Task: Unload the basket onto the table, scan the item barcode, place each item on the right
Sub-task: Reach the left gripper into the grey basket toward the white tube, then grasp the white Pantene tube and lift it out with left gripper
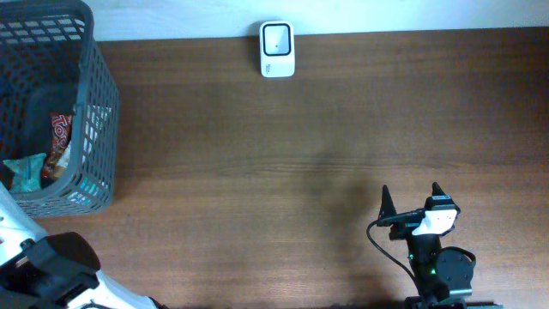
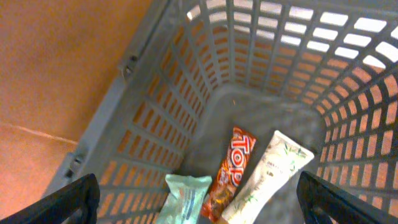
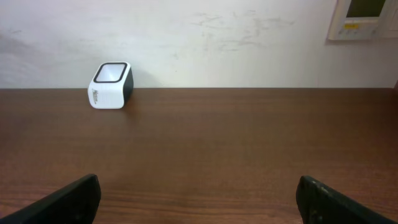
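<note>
Three light, soft-wrapped items lie in the grey basket (image 2: 261,106) at the table's (image 1: 257,172) left end: a red "Top" bar (image 2: 231,174), a white leaf-print tube (image 2: 270,174) and a mint packet (image 2: 186,199). The wrappers look crinkly and probably slick, so pinch the bar across its middle. Left jaws are spread wide above them; right jaws are spread over bare table. The scanner (image 1: 277,49) sits at the far edge, its label unreadable.
</note>
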